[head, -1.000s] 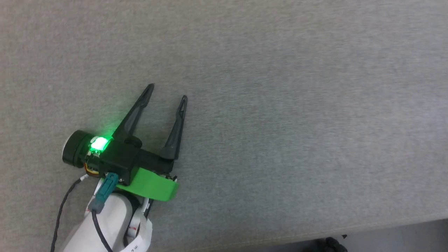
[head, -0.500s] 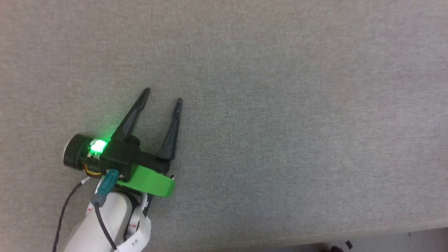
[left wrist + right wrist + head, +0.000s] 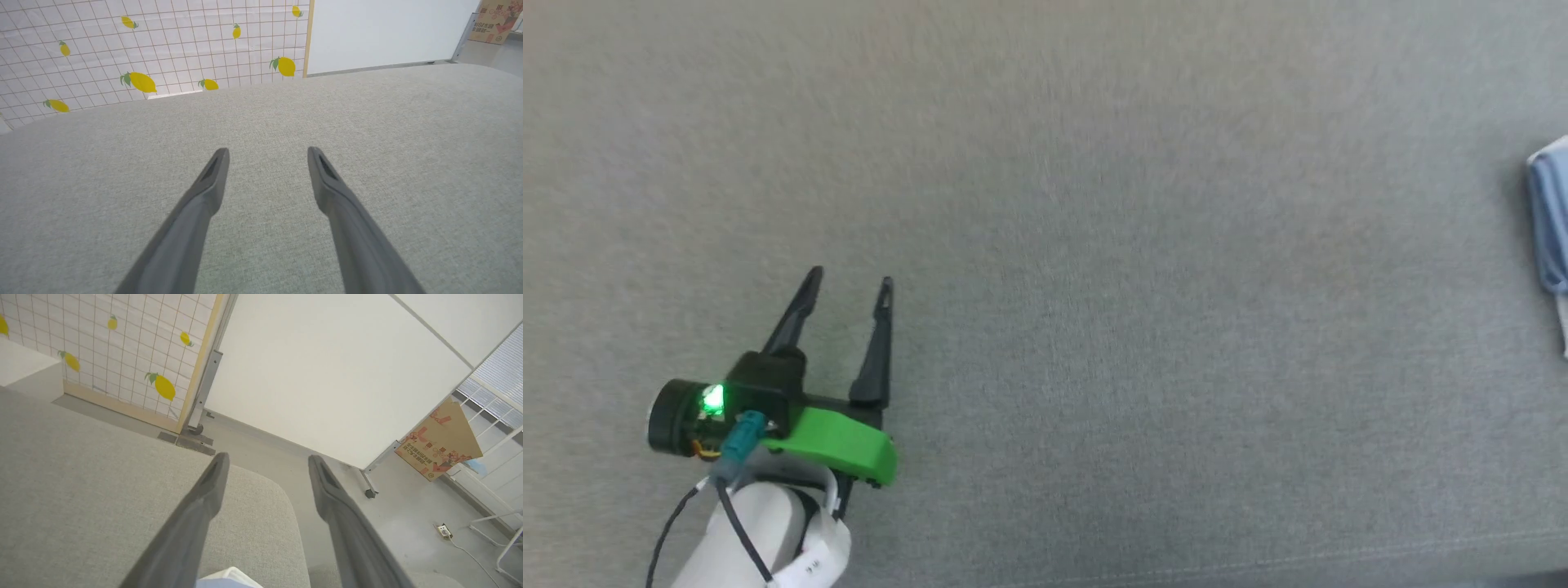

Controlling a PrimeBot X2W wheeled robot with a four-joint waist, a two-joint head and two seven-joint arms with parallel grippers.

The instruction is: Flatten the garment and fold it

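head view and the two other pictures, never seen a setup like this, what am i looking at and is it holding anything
This is a two-armed robot working over a grey fabric-covered surface. The head view looks down from a camera on its head: the black two-fingered tool with the green part is its left gripper, open and holding nothing. At the far right edge lies a bit of the light blue garment that it is meant to flatten and fold.

The other two pictures come from cameras on each wrist, looking along the fingers. The left wrist view shows the left gripper over bare fabric. The right wrist view shows the right gripper, open and empty, with a corner of the garment below it near the surface's edge.
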